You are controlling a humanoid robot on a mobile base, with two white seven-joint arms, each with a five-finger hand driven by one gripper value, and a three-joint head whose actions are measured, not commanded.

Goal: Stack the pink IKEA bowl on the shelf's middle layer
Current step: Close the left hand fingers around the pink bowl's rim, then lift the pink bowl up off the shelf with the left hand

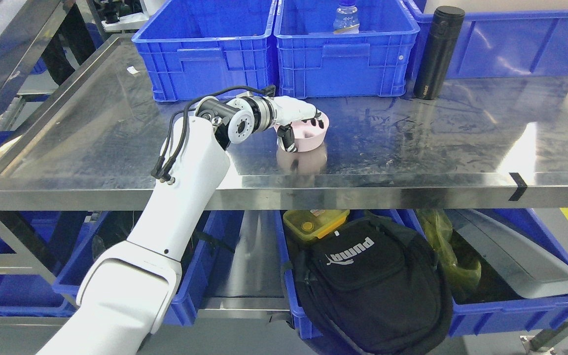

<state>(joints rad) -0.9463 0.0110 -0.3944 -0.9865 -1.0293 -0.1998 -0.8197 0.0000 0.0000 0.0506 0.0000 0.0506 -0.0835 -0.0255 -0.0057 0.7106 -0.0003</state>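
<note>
Left hand (298, 122) reaches for pink bowl (308, 135) at near rim, on steel shelf (412, 143). We judge bowl light, stiff, slippery plastic; rim pinch suits.

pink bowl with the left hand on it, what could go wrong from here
1. The left hand reaches for the pink bowl only at its rim, fingers outside and over the edge; it might tilt or slip when lifted.
2. The steel shelf looks smooth and shiny, so a dropped or pushed bowl could slide toward the front edge.
3. The blue crates stand just behind; a high swing back may clip them.
</note>
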